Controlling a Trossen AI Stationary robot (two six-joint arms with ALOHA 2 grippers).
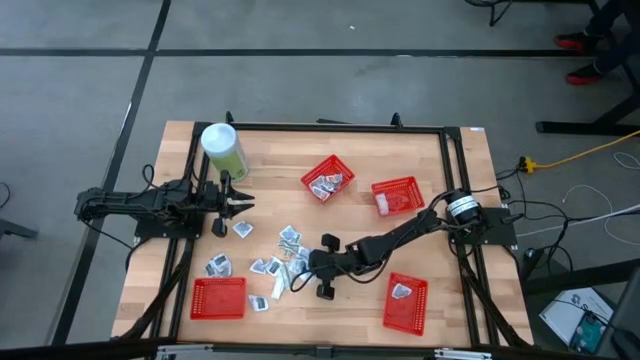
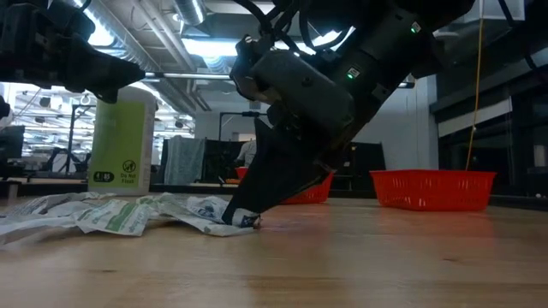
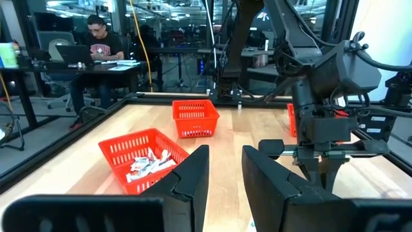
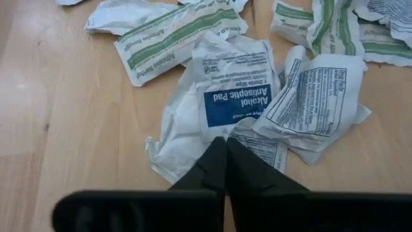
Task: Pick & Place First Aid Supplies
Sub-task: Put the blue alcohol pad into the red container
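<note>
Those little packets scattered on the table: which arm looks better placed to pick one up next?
The right. Its gripper is down at the table with fingers shut on the alcohol pad packet in the pile. The left gripper hovers open near the green canister, away from the pile.

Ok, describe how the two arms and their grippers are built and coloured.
Both arms are black jointed links trailing black cables. The right arm has a silver-white ring near its base and a small green light. The right gripper has two tapered matte-black fingers; the left gripper has the same.
</note>
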